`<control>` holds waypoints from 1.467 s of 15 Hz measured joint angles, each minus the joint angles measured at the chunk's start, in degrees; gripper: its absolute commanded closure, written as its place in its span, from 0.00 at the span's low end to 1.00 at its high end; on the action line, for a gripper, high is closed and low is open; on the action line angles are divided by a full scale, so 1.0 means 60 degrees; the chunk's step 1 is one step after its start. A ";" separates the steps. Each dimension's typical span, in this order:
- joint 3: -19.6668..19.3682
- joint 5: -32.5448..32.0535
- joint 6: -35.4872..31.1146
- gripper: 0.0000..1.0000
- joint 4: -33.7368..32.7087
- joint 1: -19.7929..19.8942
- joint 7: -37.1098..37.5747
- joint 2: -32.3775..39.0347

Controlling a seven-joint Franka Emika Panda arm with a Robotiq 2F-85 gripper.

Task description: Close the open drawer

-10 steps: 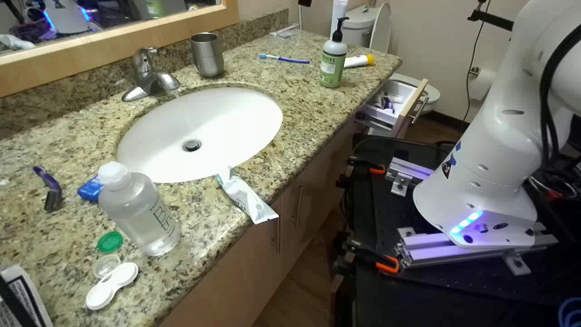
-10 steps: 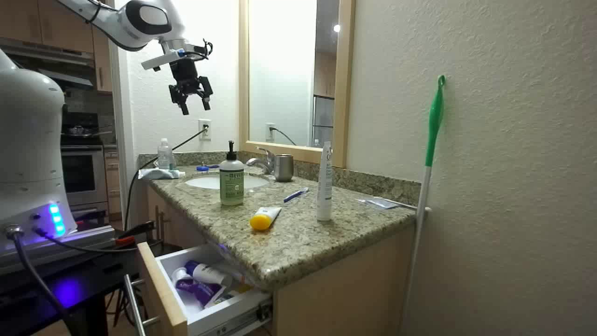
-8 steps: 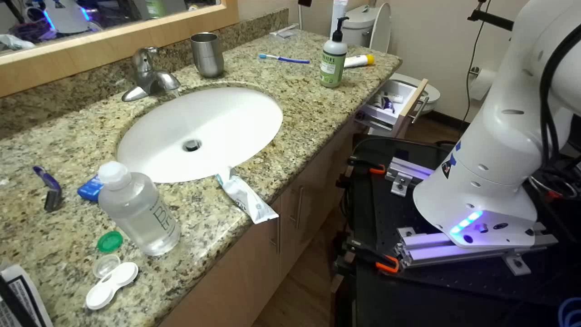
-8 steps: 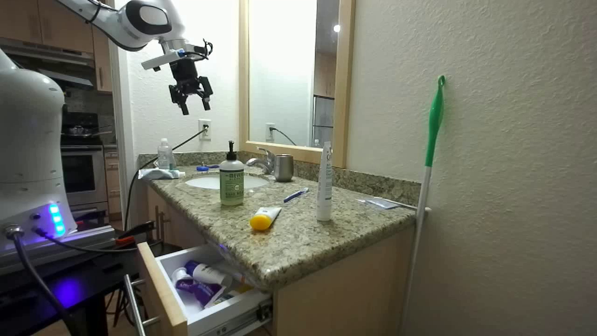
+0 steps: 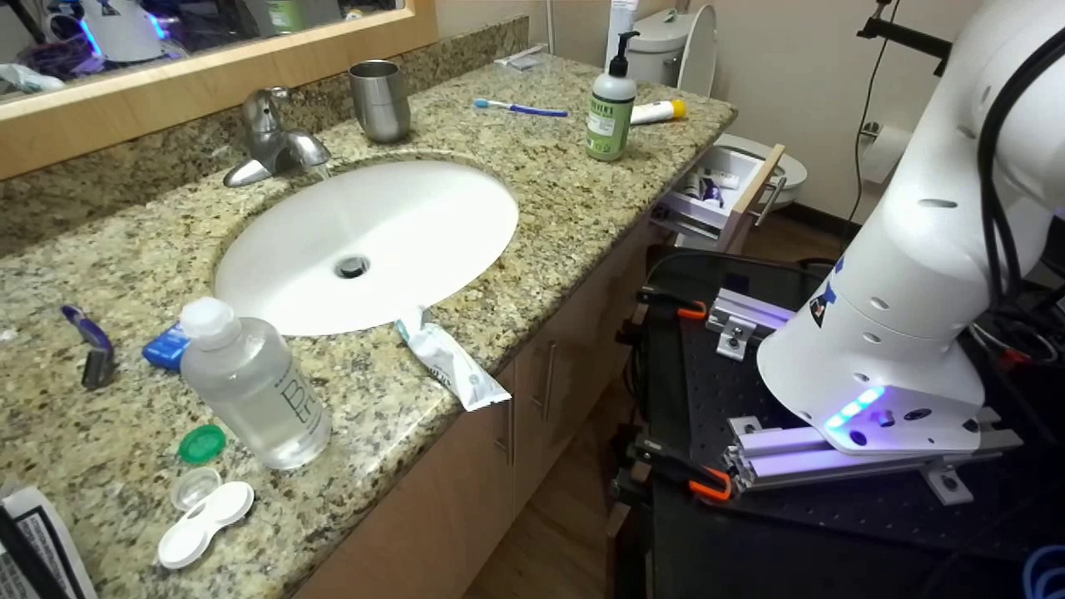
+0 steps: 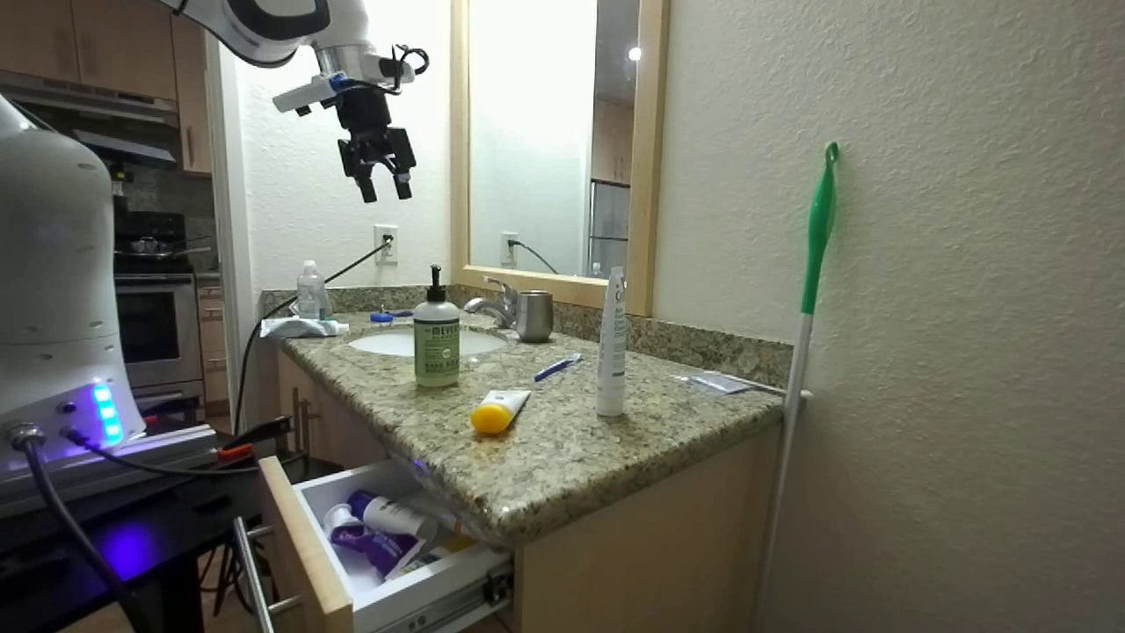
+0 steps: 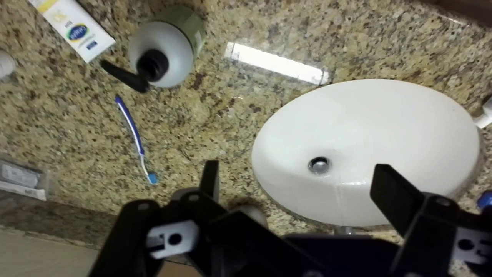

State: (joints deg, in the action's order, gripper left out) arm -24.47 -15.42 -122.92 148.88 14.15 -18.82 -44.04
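Note:
The drawer (image 6: 303,536) stands pulled open under the end of the counter. It has a light wood front with a metal bar handle (image 6: 255,571), white inside walls, and a purple tube and other small items inside. The drawer (image 5: 753,190) also shows open in an exterior view, at the far end of the vanity. My gripper (image 6: 385,192) is open and empty, pointing down high above the counter, well apart from the drawer. In the wrist view my gripper (image 7: 296,169) has its fingers wide apart over the sink; the drawer is out of that view.
The granite counter (image 6: 562,457) has a sink (image 7: 365,115), a green soap bottle (image 6: 437,343), a yellow-capped tube (image 6: 499,413), an upright white tube (image 6: 613,352) and a metal cup (image 6: 534,316). The black robot table (image 5: 707,541) stands close beside the cabinets.
My arm and gripper have moved to the right and slightly up in an exterior view. The gripper stays open. The drawer has not moved.

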 measured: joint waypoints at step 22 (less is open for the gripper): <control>-0.4112 -0.2166 0.1888 0.00 -0.0899 0.2217 0.0746 -0.0005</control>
State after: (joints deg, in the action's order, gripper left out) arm -49.15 -28.41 -111.59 143.48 27.46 -14.34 -44.07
